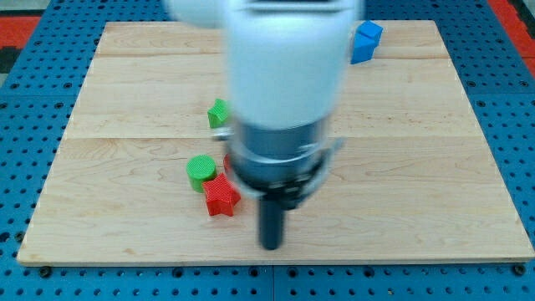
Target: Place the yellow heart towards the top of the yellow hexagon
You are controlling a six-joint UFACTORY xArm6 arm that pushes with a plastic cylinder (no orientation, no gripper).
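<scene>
— So, where is my tip [271, 246] sitting?

— Low on the counter [418, 167], near the view's bottom edge and about midway across. It is the blurred dark end of the rod, touching no block. The closest one is the red block [221, 196], which looks star-like, up and to the view's left of the tip and clear of it.

— What else is near that red one?

— A green round block [201, 170] just beside it, up and to the left; the two look to be touching or very nearly. A second green block [218, 113] lies farther up, its right side cut off by the arm [284, 67], so I can't make out its shape. A thin red sliver [226, 161] peeks out at the arm's left edge.

— And the yellow heart and yellow hexagon?

— Neither shows. The big white and grey arm covers the middle of the counter, so I cannot tell where they lie.

— Anything at the top?

— A blue block [365, 42], cube-like, near the top edge, just right of the arm.

— State of the hand?

— Only the rod is seen, so apart or together cannot be told.

— Around the counter?

— A blue pegboard [518, 125].
</scene>
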